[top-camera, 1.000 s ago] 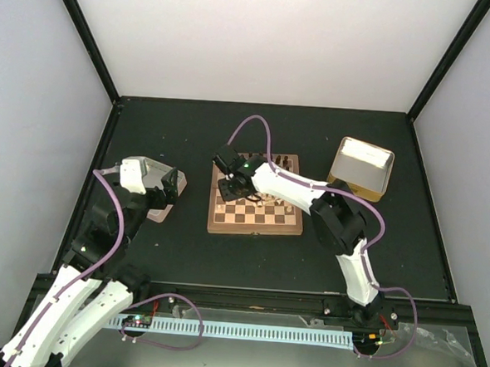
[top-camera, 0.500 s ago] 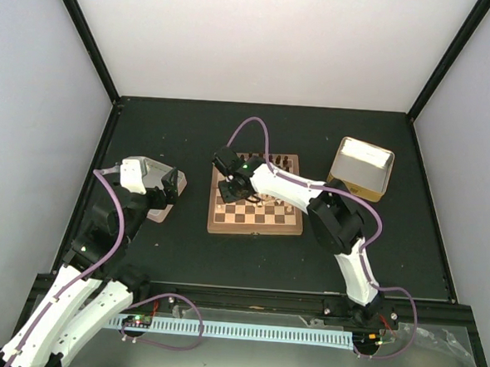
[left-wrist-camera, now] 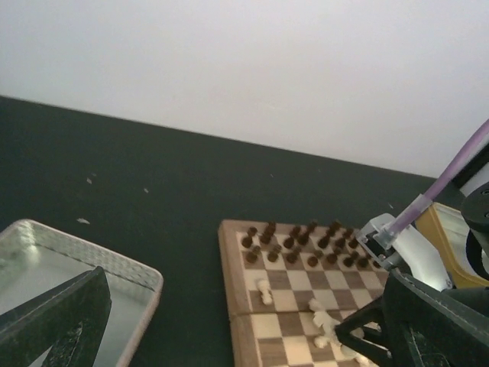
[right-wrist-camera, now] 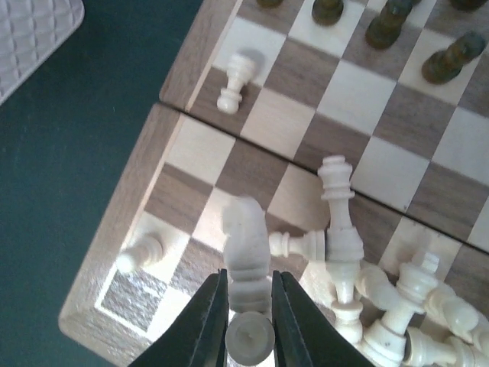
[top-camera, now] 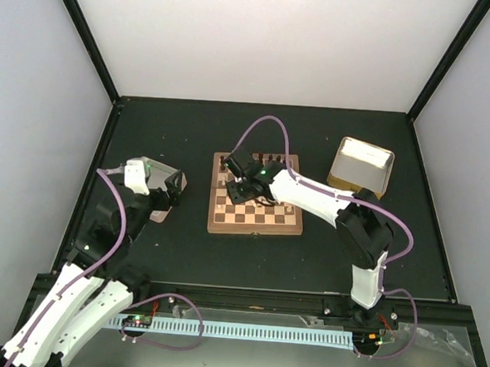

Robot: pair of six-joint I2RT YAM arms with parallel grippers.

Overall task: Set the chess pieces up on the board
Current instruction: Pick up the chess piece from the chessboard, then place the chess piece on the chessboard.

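Observation:
In the right wrist view my right gripper (right-wrist-camera: 249, 306) is shut on a pale knight (right-wrist-camera: 246, 237), held just above the board's (top-camera: 254, 231) near-left squares. To its right, several pale chess pieces (right-wrist-camera: 382, 298) lie in a heap. One pale pawn (right-wrist-camera: 235, 80) lies by the left rim and another (right-wrist-camera: 141, 254) stands near the corner. Dark pieces (left-wrist-camera: 306, 245) stand in the two far rows. From above, the right gripper (top-camera: 238, 186) hangs over the board's left part. My left gripper (left-wrist-camera: 244, 336) is open and empty, left of the board.
A silver tray (left-wrist-camera: 114, 264) lies under the left gripper, left of the board, and its corner (right-wrist-camera: 30, 30) shows in the right wrist view. A gold-walled tin (top-camera: 362, 167) stands at the back right. Dark tabletop (top-camera: 190, 130) surrounds the board.
The right jaws have closed on the pale knight. The right arm's elbow has swung to the right and its wrist has shifted slightly to the right. The left arm has barely moved.

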